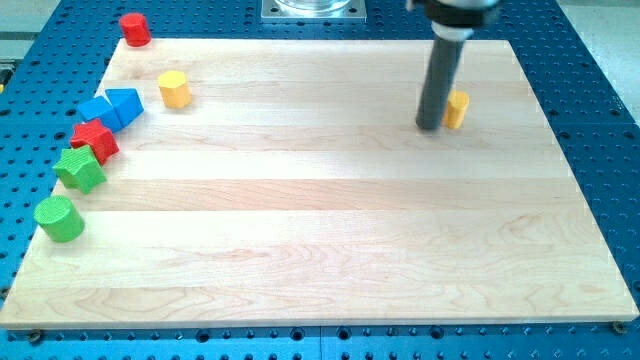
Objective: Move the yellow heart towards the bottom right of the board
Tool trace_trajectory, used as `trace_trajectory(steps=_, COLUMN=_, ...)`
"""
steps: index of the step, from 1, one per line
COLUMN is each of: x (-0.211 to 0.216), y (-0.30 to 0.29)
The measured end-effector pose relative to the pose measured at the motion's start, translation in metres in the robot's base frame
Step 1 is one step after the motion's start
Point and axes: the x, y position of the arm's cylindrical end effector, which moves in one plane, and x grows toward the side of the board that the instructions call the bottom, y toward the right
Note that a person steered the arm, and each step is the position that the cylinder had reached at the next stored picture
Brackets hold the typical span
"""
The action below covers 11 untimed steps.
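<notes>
The yellow heart (pixel 457 109) lies on the wooden board (pixel 320 230) in the view's upper right, partly hidden by my rod. My tip (pixel 430 127) rests on the board right against the heart's left side. A second yellow block, a hexagon (pixel 174 89), lies in the view's upper left.
Along the view's left edge lie a red cylinder (pixel 134 28), two blue blocks (pixel 112 108), a red star-like block (pixel 95 140), a green star-like block (pixel 79 169) and a green cylinder (pixel 59 218). Blue perforated table surrounds the board.
</notes>
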Motion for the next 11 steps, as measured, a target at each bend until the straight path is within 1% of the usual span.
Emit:
trace_trajectory(steps=1, x=-0.01, y=-0.012)
trace_trajectory(steps=2, x=-0.044, y=-0.004)
trace_trajectory(steps=3, x=-0.077, y=0.019)
trace_trajectory(steps=4, x=-0.1, y=0.021)
trace_trajectory(steps=5, x=-0.078, y=0.046)
trace_trajectory(steps=6, x=-0.011, y=0.046)
trace_trajectory(steps=7, x=0.0, y=0.051)
trace_trajectory(steps=9, x=0.007, y=0.05)
trace_trajectory(steps=11, x=0.044, y=0.033)
